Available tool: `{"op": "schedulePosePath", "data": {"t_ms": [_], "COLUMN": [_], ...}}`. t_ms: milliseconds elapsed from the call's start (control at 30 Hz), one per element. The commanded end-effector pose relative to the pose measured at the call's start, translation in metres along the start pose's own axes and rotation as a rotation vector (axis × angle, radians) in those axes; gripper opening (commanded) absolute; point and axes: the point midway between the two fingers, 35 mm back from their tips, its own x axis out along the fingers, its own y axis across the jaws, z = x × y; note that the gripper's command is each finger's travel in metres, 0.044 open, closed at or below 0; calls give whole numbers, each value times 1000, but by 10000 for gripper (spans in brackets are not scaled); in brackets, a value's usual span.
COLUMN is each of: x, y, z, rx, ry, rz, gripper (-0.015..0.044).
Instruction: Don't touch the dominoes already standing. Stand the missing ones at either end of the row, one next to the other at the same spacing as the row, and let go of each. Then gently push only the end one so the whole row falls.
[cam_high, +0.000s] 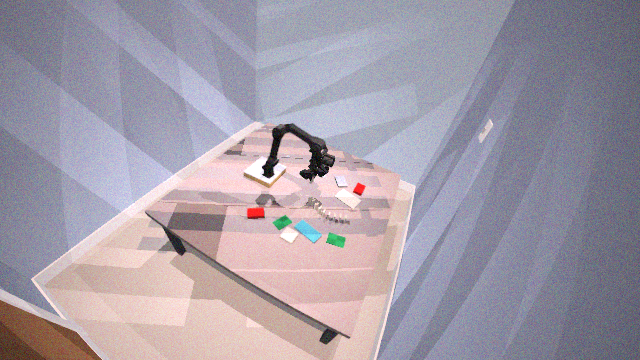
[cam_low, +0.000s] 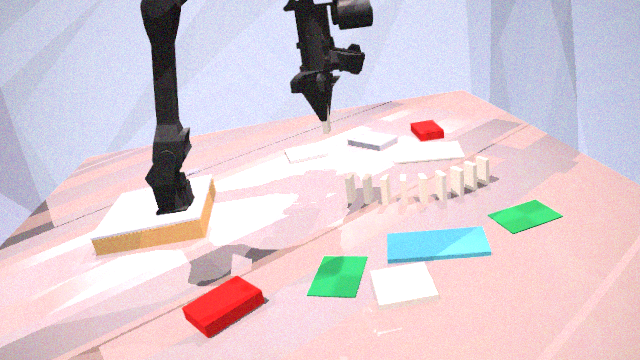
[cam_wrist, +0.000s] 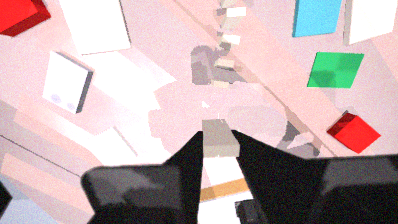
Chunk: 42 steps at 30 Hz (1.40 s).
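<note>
My gripper (cam_high: 310, 178) (cam_low: 326, 118) (cam_wrist: 216, 134) is shut on a cream domino (cam_low: 326, 126) (cam_wrist: 220, 146), which hangs from the fingertips above the table. The other cream dominoes stand upright in a gently curved row. The row's end nearest the robot base is a domino (cam_low: 350, 190), and the far end is a domino (cam_low: 482, 170). In the wrist view the row runs up from the centre, with one domino (cam_wrist: 231, 39) near the top, and the held one is below the row's near end. No loose domino shows lying on the table.
Beyond the row lie a white slab (cam_high: 348, 198) (cam_low: 430, 152), a grey-white block (cam_low: 372, 139) (cam_wrist: 67, 82) and a red block (cam_high: 359, 189) (cam_low: 427, 130). On the other side lie a blue slab (cam_low: 439, 244), green tiles, a white tile (cam_low: 404, 285) and another red block (cam_low: 223, 306).
</note>
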Motion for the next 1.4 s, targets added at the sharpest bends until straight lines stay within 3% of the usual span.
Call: {"op": "schedulePosePath", "data": {"t_ms": [0, 200, 1067, 1367], "x": [-4, 0, 124, 127], "y": [-18, -18, -18, -18], "z": [0, 1, 2, 2], "rx": [188, 188, 188, 188], "ry": [-16, -17, -16, -16], "rz": [0, 0, -1, -1], "gripper": [107, 107, 107, 107]}}
